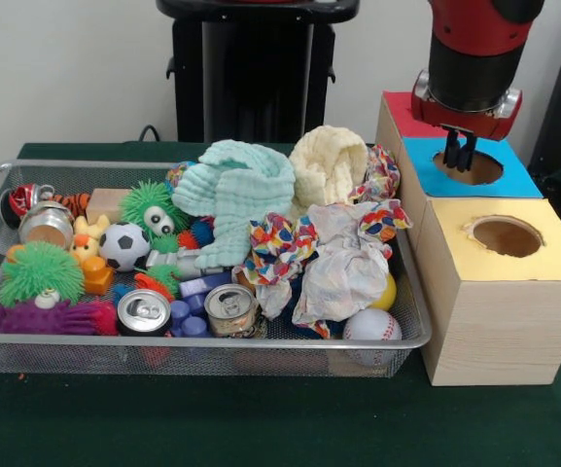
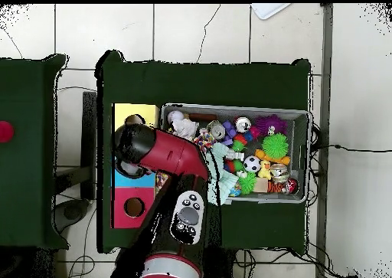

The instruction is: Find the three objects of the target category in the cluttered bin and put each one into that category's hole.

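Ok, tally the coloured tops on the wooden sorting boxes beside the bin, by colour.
red top: 1
blue top: 1
yellow top: 1
Total: 3

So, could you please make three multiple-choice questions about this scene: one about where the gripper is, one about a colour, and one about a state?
1. Where does the gripper hang?
A. over the hole in the blue-topped box
B. over the soccer ball
C. over the bare tablecloth

2. What colour is the top of the nearest box in the front view?
A. green
B. yellow
C. white

3. How do the two cans at the mesh bin's front rim stand?
A. lying flat
B. crushed
C. upright, tops showing

Answers: 1 A, its tips point at that hole; 2 B, the holed lid is yellow; 3 C, both round tops face up.
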{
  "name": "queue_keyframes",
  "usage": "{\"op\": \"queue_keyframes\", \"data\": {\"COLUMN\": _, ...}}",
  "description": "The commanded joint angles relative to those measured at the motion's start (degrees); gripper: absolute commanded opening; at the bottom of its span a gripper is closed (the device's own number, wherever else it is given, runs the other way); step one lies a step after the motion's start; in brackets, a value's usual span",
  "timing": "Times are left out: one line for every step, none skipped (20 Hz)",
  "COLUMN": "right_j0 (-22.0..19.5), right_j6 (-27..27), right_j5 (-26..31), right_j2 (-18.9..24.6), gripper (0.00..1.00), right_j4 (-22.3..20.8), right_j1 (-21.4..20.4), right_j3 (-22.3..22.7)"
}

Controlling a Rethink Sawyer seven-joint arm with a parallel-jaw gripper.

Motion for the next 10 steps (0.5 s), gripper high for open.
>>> {"op": "queue_keyframes", "data": {"right_j0": -2.16, "right_j6": 5.93, "right_j5": 0.34, "right_j2": 4.99, "gripper": 0.0, "right_j4": -1.98, "right_j1": 2.56, "right_j3": 4.61}}
{"op": "queue_keyframes", "data": {"right_j0": -2.1, "right_j6": 6.13, "right_j5": 0.48, "right_j2": 5.04, "gripper": 0.0, "right_j4": -1.85, "right_j1": 2.44, "right_j3": 4.79}}
{"op": "queue_keyframes", "data": {"right_j0": -2.14, "right_j6": 6.23, "right_j5": 0.26, "right_j2": 5.1, "gripper": 0.0, "right_j4": -1.76, "right_j1": 2.58, "right_j3": 4.82}}
{"op": "queue_keyframes", "data": {"right_j0": -2.2, "right_j6": 6.22, "right_j5": 0.02, "right_j2": 5.22, "gripper": 0.0, "right_j4": -1.7, "right_j1": 2.78, "right_j3": 4.79}}
{"op": "queue_keyframes", "data": {"right_j0": -2.3, "right_j6": 5.93, "right_j5": -0.12, "right_j2": 5.35, "gripper": 0.0, "right_j4": -1.81, "right_j1": 2.9, "right_j3": 4.71}}
{"op": "queue_keyframes", "data": {"right_j0": -2.31, "right_j6": 5.78, "right_j5": -0.2, "right_j2": 5.49, "gripper": 0.0, "right_j4": -1.84, "right_j1": 2.92, "right_j3": 4.75}}
{"op": "queue_keyframes", "data": {"right_j0": -2.33, "right_j6": 5.71, "right_j5": -0.21, "right_j2": 5.5, "gripper": 0.0, "right_j4": -1.89, "right_j1": 2.83, "right_j3": 4.79}}
{"op": "queue_keyframes", "data": {"right_j0": -2.33, "right_j6": 5.78, "right_j5": -0.06, "right_j2": 5.47, "gripper": 0.0, "right_j4": -1.92, "right_j1": 2.6, "right_j3": 4.87}}
{"op": "queue_keyframes", "data": {"right_j0": -2.36, "right_j6": 5.95, "right_j5": 0.44, "right_j2": 5.01, "gripper": 0.0, "right_j4": -2.42, "right_j1": 2.51, "right_j3": 4.4}}
{"op": "queue_keyframes", "data": {"right_j0": -1.85, "right_j6": 6.65, "right_j5": 1.01, "right_j2": 3.52, "gripper": 0.0, "right_j4": -3.55, "right_j1": 2.11, "right_j3": 3.64}}
